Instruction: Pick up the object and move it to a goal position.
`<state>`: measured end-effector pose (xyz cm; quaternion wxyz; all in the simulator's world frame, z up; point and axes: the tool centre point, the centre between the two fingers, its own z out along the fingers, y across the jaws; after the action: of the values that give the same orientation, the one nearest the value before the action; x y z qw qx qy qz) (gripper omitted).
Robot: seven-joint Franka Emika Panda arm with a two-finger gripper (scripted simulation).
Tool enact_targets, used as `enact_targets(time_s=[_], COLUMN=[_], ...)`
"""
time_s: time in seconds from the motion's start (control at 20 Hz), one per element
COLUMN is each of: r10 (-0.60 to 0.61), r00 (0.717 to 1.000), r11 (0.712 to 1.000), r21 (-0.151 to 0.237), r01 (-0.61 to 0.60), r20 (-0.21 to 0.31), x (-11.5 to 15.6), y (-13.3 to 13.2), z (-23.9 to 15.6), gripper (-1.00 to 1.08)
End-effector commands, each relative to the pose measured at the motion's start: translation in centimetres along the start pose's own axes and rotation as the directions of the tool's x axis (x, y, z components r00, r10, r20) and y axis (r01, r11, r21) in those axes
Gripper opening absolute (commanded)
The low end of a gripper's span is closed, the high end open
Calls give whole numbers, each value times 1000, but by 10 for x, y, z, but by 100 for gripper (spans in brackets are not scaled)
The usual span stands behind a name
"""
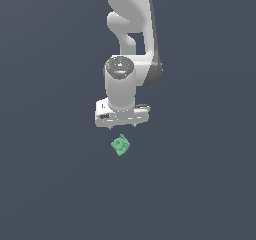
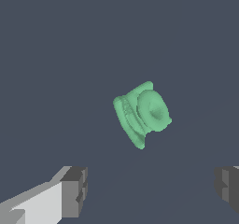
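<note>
I can read no writing, brand or label anywhere, neither on my white arm nor on the object (image 1: 120,145). Around me there is only a flat, even slate-grey surface that fills both views without edge, seam or wall; I cannot tell where a tabletop would end or a room begin.

My end effector (image 1: 122,126) hangs pointing downward in the exterior view, its white body level. In the wrist view its two dark grey fingertips (image 2: 75,190) stand far apart at opposite sides of the picture, so it is open and holds nothing.

The object is a small bright green lumpy piece with a ring-like bump facing the wrist camera, tilted askew. In the exterior view it lies just below my end effector, apart from it and not touching. In the wrist view it sits beyond the fingertips, roughly midway between them, clear of both.
</note>
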<state>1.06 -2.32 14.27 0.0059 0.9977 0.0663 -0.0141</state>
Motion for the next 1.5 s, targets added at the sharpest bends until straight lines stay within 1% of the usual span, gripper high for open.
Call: enact_targets(time_s=[0.0, 0.25, 0.5, 0.75, 0.95, 1.1, 1.25, 1.45], r10=[-59, -192, -314, -400, -444, -464, -473, -469], r00=[998, 981, 949, 916, 896, 885, 881, 882], r11=[998, 981, 949, 917, 896, 886, 881, 883], r21=[-1, -2, -3, -4, -4, -5, -5, -5], r01=[59, 192, 314, 400, 444, 464, 473, 470], r20=[-3, -9, -17, -24, -27, -29, -30, -30], x=[4, 13, 22, 28, 31, 32, 33, 32], y=[2, 6, 10, 12, 14, 15, 15, 15], z=[6, 19, 32, 41, 46, 48, 49, 51], gripper=[100, 100, 100, 100, 100, 100, 100, 100])
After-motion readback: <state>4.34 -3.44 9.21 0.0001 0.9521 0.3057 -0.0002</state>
